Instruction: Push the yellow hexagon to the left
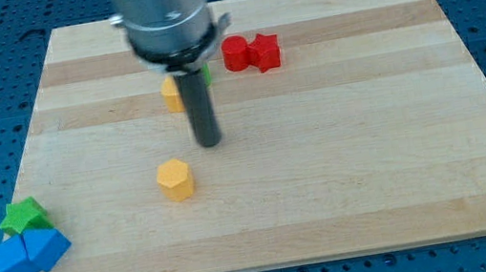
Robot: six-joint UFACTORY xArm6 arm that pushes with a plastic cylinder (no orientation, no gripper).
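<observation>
The yellow hexagon (174,179) sits at lower centre-left of the wooden board (376,184), apart from my tip (210,143), which stands just up-right of it (no claw here, only a rod). It looks light, rigid and likely to slide; I would press its right face squarely.

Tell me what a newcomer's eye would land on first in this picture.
First, the big grey arm housing at the view's top, its dark rod ending at my tip, just up and right of the lone yellow hexagon block on the pale wooden board. Next, the red blocks near the top and the blue blocks at bottom left.
</observation>
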